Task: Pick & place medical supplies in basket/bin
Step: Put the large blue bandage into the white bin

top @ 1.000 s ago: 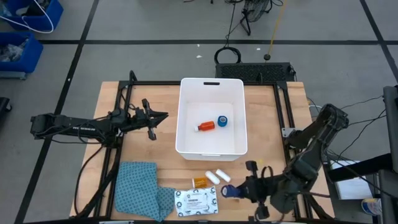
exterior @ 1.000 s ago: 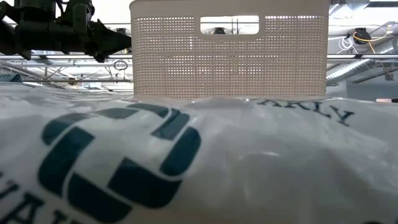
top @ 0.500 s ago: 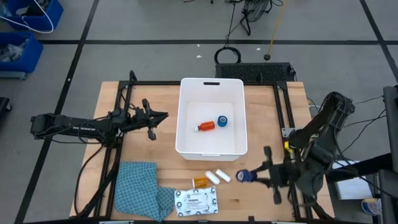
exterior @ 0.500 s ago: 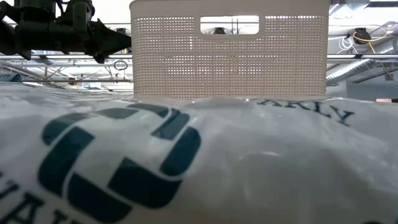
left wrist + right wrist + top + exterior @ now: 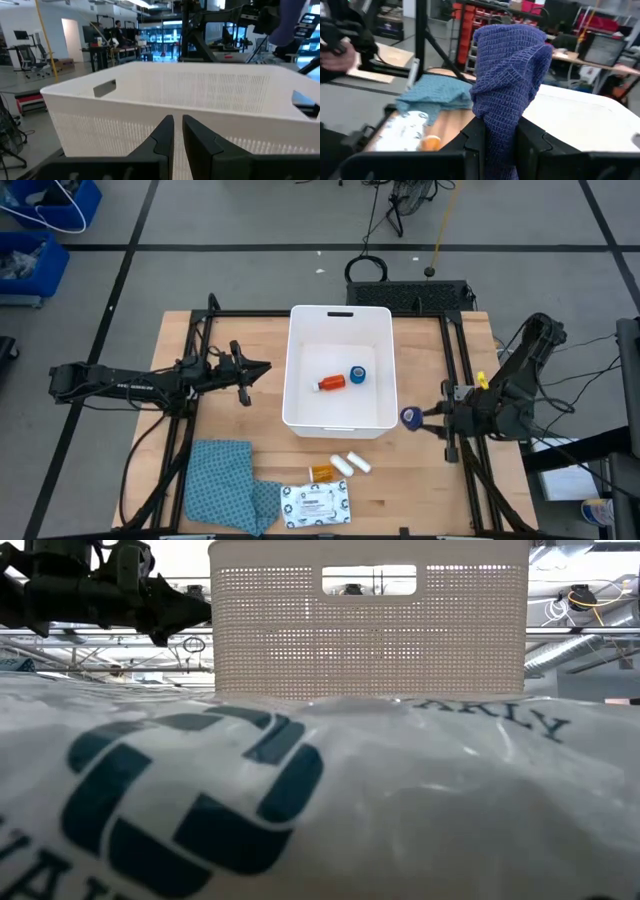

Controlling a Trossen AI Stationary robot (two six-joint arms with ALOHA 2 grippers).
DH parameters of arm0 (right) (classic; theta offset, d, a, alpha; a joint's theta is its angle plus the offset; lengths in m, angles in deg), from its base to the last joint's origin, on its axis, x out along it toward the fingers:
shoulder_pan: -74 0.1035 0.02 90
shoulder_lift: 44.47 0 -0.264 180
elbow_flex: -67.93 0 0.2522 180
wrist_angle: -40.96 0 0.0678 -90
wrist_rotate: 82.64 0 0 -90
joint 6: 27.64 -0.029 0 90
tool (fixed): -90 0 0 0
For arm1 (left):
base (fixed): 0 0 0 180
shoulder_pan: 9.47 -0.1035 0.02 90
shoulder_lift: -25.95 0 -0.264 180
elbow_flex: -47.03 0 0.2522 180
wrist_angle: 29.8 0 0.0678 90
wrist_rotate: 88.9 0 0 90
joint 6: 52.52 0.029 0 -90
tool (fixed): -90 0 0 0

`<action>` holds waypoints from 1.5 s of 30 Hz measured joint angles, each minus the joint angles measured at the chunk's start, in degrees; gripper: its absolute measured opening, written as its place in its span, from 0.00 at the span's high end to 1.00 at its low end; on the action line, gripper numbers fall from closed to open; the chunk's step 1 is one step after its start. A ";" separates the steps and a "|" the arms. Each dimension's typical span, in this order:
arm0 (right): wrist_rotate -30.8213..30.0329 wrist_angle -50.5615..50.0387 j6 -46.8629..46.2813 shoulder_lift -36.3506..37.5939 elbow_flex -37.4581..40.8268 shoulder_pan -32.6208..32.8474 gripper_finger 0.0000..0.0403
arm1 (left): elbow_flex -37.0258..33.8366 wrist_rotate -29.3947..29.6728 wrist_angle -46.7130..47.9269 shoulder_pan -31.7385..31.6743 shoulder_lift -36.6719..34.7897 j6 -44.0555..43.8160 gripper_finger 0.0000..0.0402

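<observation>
The white basket (image 5: pixel 340 412) stands mid-table with a white-capped orange bottle (image 5: pixel 331 383) and a blue tape roll (image 5: pixel 358 375) lying on its floor. My right gripper (image 5: pixel 422 416) hovers just off the basket's right wall, shut on a dark blue bandage roll (image 5: pixel 510 65). An orange pill bottle (image 5: pixel 322 471), two white cylinders (image 5: pixel 351 464) and a white printed packet (image 5: pixel 316 503) lie on the table near its front edge. My left gripper (image 5: pixel 262 367) waits shut, level, left of the basket. My right gripper pinches the dark blue bandage roll's lower part (image 5: pixel 497 125) between its two fingers. The fingers lie level, pointing toward the table's left. The roll sticks out past the fingertips, wound into a roll, and is lifted clear of the table.
A blue patterned cloth (image 5: pixel 225 495) lies at the near left corner. A black frame (image 5: pixel 455 360) runs along the table's sides. In the low view the packet (image 5: pixel 300 800) fills the foreground in front of the basket (image 5: pixel 370 630).
My right gripper has carried the blue bandage roll up from beside the white cylinders toward the table's far and right side, ending next to the basket's right wall. It has swung round as it went. The roll stays pinched and clear of the table.
</observation>
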 joint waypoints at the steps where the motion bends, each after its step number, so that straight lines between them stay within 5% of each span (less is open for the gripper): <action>1: -0.28 1.19 0.89 1.20 1.69 -0.24 0.86 | 0.00 0.06 0.49 0.00 0.00 0.00 0.89; 10: 0.75 11.21 7.36 9.89 11.50 -3.66 0.86 | 0.00 0.46 1.53 0.00 0.02 -1.47 0.89; 26: 4.53 14.37 9.60 11.28 12.24 -12.93 0.86 | 0.00 0.46 1.39 0.00 0.02 -1.45 0.89; 32: 13.66 13.24 11.13 8.41 7.64 -21.62 0.86 | 0.00 0.54 1.35 0.00 0.02 -1.11 0.89; 45: 38.05 -11.00 5.82 -8.43 -13.18 -48.27 0.86 | 0.00 3.43 0.94 0.00 0.02 0.28 0.89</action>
